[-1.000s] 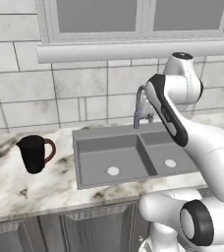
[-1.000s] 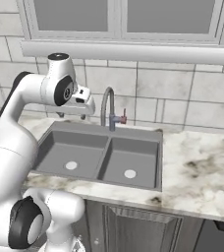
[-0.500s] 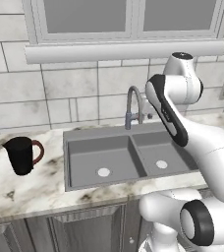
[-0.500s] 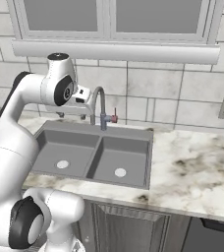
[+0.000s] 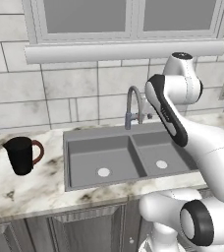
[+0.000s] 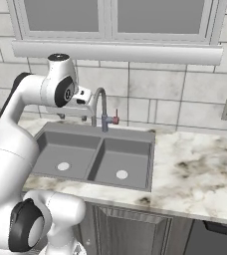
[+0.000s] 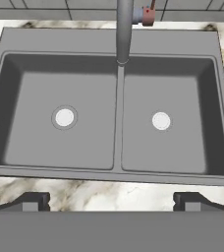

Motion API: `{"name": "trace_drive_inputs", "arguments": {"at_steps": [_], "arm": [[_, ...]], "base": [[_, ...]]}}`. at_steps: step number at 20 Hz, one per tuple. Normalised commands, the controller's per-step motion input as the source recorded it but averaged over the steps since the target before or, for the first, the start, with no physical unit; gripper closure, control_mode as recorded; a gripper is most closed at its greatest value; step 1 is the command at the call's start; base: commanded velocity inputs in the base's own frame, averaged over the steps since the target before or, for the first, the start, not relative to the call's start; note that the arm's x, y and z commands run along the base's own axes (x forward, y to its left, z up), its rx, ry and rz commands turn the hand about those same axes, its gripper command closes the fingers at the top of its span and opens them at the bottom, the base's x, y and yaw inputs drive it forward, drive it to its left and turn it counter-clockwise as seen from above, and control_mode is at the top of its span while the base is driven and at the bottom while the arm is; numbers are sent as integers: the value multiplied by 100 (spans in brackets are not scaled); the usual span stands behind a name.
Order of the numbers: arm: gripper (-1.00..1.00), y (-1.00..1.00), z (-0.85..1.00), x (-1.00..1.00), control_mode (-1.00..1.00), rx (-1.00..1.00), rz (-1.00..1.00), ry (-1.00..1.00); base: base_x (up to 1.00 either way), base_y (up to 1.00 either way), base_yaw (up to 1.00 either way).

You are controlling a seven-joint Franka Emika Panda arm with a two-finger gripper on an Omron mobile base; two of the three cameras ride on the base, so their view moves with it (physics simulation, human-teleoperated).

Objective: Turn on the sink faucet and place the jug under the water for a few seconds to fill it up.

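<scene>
Above the sink point(image 7: 109, 42) the arm hangs bent, jaws spread wide and empty, facing down

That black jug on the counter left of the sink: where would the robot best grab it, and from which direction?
Probably around the body of the jug, coming from above or from its left. It stands upright on the counter, apart from the sink. Its reddish-brown loop handle points toward the sink, so the far side is unobstructed. The gripper is open.
</scene>
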Motion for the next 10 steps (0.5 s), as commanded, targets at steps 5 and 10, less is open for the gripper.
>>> {"name": "trace_drive_inputs", "arguments": {"at_steps": [5, 10], "arm": [[-100, 0, 0, 0, 100, 0, 0, 0], [-100, 0, 0, 0, 100, 0, 0, 0]], "base": [[0, -23, 0], [0, -23, 0]]}}
